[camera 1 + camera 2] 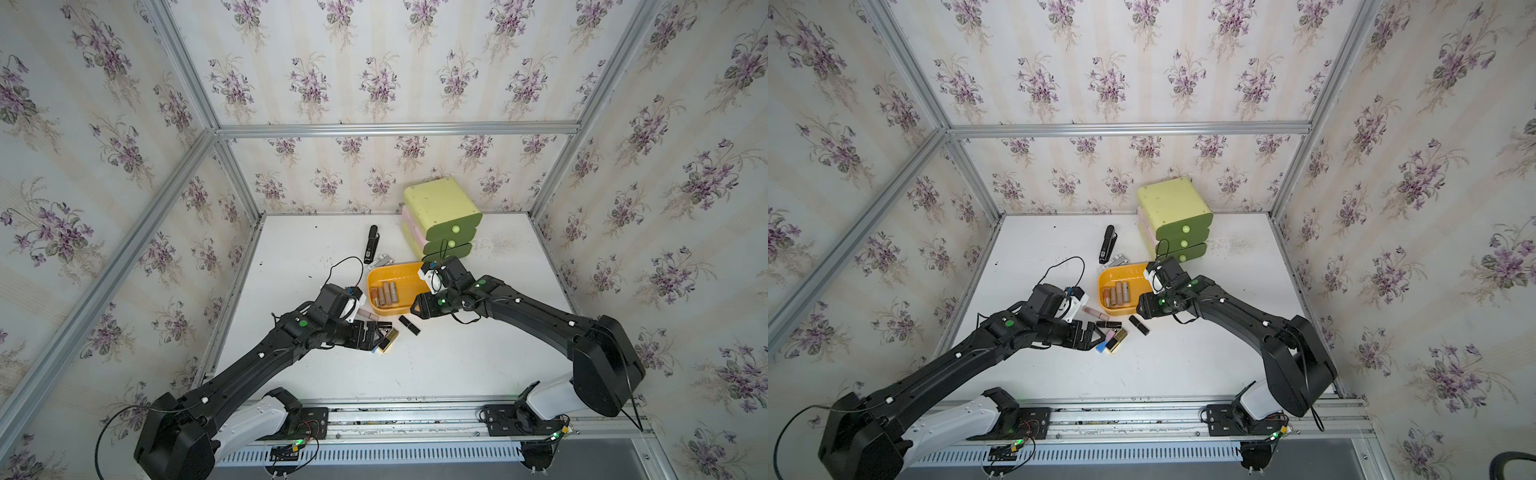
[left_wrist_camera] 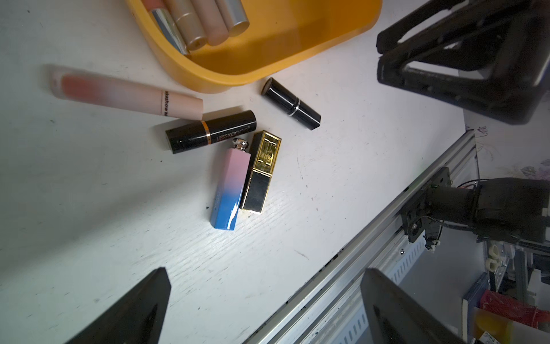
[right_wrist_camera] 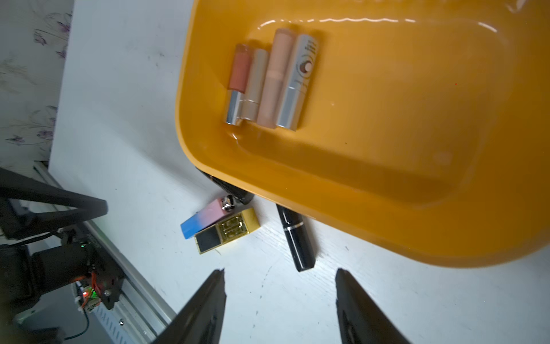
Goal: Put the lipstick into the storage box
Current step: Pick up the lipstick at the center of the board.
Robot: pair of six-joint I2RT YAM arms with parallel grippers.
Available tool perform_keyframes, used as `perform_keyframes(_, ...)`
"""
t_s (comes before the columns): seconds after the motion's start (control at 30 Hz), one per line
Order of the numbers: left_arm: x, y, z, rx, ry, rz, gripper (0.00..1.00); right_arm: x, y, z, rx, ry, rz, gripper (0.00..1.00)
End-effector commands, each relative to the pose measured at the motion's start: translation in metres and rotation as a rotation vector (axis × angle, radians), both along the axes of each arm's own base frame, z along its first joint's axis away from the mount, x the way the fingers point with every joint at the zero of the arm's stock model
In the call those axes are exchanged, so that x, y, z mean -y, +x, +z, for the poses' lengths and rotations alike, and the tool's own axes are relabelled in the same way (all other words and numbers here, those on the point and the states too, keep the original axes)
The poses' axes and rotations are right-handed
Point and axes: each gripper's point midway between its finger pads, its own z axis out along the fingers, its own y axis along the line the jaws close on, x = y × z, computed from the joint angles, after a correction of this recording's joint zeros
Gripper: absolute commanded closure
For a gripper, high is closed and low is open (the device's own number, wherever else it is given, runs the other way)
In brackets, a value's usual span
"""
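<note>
Left hand (image 2: 265, 271) spread wide, empty, over pink-blue lipstick (image 2: 229, 184) on desk (image 2: 89, 208). Right hand (image 3: 279, 271) parted, empty, near silver-banded black lipstick (image 3: 296, 238) lying just beside storage box (image 3: 357, 208) holding four tubes (image 3: 269, 80).

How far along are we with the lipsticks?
Done: four lipsticks lie in the storage box. In hand: nothing; left gripper and right gripper are both open and empty. Remaining: five on the table beside the box: pink gloss tube, gold-banded black one, pink-blue one, gold one, silver-banded black one.

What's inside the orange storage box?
Four lipstick tubes lie side by side in the storage box; elsewhere its floor is bare. The right arm hides one corner in both top views.
</note>
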Motion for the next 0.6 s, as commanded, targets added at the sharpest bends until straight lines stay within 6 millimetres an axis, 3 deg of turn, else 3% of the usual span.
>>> perform_keyframes(0.0, -0.002, 0.006, -0.004, 0.017, 0.023, 0.027, 0.00, 0.004, -0.003, -0.013, 0.017, -0.067, 0.020, 0.38)
perform_keyframes(0.27, -0.005, 0.004, -0.009, 0.010, 0.049, 0.016, 0.00, -0.005, -0.007, -0.039, 0.013, -0.163, 0.062, 0.38)
perform_keyframes(0.57, -0.006, 0.003, -0.012, 0.012, 0.069, -0.002, 0.00, -0.016, -0.010, -0.054, 0.025, -0.248, 0.110, 0.38)
